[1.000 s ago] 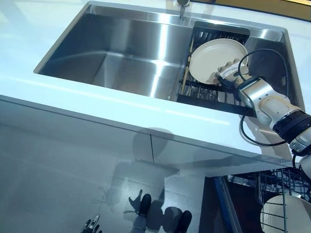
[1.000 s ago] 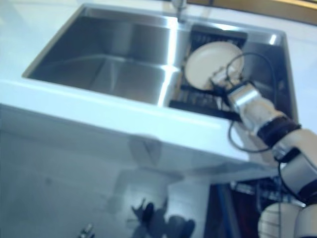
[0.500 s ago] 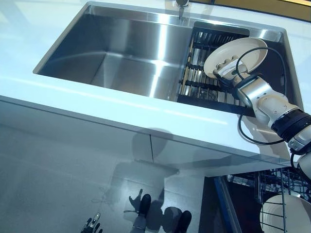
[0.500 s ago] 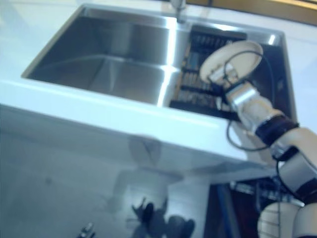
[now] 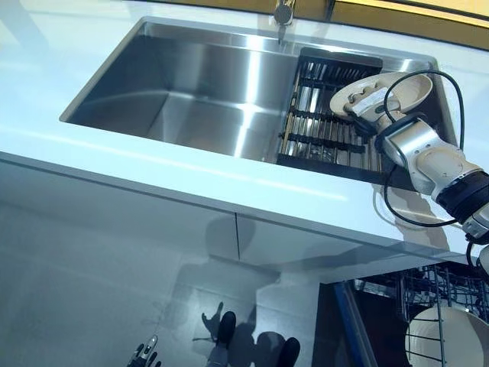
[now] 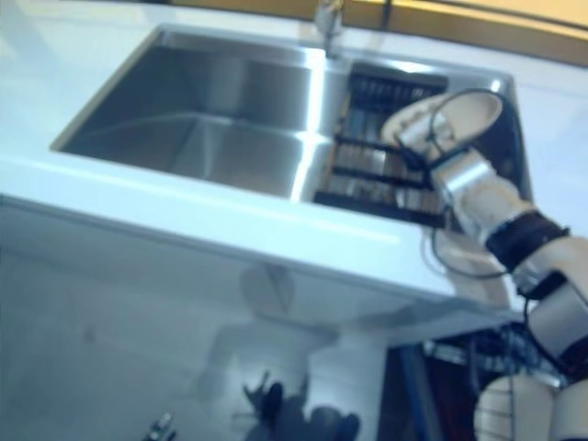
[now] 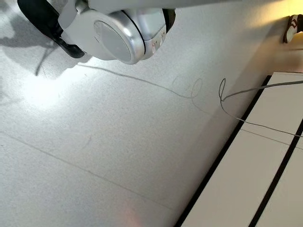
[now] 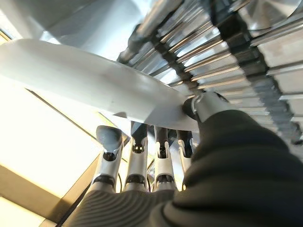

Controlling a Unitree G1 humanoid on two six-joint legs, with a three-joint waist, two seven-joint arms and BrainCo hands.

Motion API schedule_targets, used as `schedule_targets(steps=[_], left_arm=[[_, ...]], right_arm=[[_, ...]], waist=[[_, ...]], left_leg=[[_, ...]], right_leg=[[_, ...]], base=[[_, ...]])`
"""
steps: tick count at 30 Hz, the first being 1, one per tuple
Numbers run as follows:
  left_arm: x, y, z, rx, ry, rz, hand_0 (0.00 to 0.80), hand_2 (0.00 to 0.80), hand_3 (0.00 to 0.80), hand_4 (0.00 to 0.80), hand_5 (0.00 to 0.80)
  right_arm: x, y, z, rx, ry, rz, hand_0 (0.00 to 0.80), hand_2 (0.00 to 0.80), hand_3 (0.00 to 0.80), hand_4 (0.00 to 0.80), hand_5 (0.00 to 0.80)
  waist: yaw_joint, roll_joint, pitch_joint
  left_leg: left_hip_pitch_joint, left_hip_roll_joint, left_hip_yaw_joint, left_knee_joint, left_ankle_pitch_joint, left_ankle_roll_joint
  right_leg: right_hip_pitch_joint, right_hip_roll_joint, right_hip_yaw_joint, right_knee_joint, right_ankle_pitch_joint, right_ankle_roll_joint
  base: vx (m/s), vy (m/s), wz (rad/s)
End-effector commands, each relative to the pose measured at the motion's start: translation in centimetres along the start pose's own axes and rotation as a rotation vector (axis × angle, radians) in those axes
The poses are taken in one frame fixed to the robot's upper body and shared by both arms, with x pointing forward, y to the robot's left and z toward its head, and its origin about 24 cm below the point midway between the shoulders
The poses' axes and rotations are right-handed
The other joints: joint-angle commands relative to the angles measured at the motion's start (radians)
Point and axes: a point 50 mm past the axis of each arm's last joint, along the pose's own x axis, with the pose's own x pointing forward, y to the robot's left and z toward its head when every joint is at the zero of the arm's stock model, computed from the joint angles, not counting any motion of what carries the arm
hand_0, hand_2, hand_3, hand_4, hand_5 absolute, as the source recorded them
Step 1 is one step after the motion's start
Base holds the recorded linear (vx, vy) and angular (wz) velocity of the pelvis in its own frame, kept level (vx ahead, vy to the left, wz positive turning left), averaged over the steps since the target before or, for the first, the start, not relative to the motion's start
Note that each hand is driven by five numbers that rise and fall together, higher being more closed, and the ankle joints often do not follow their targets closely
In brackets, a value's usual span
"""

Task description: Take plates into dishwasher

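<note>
You have a white counter (image 5: 46, 84) with a steel sink (image 5: 191, 76) sunk into it. A dark slatted rack (image 5: 328, 130) sits across the sink's right end, and a tap (image 5: 283, 14) rises at the far rim. Below the counter's right end, an open dishwasher rack (image 5: 451, 294) holds a white plate (image 5: 447, 340) standing on edge.

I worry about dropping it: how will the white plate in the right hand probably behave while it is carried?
The plate looks rigid, so it should keep its shape. Its glossy surface may be slippery, and the right hand pinches only its rim between thumb and fingers, so it could pivot. It is probably breakable if it falls onto the drying rack.
</note>
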Motion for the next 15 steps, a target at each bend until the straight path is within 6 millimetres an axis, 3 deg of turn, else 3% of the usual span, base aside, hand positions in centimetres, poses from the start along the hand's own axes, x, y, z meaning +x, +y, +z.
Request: schedule_targets(steps=[1, 15], left_arm=[[-0.6, 2.1, 0.2, 0.057, 0.008, 0.062, 0.0, 0.0, 0.0, 0.0, 0.0], [-1.1, 3.7, -0.2, 0.108, 0.022, 0.137, 0.0, 0.0, 0.0, 0.0, 0.0]], right_arm=[[0.3, -3.6, -2.7, -0.003, 0.065, -0.125, 0.8, 0.8, 0.8, 0.8, 0.8], [-0.1, -3.5, -4.1, 0.21, 0.112, -0.131, 0.8, 0.8, 0.8, 0.8, 0.8]], waist=[[-0.005, -0.091, -0.087], [-0.035, -0.131, -0.207]], left_leg=[[0.027, -0.016, 0.049, -0.005, -0.072, 0.014], [0.112, -0.015, 0.059, -0.005, -0.106, 0.02]], right_leg=[[0.006, -0.093, 0.025, -0.003, 0.03, 0.124], [0.081, -0.088, 0.052, -0.003, 0.013, 0.13]], base=[[0.071, -0.018, -0.02], [0.039, -0.001, -0.02]])
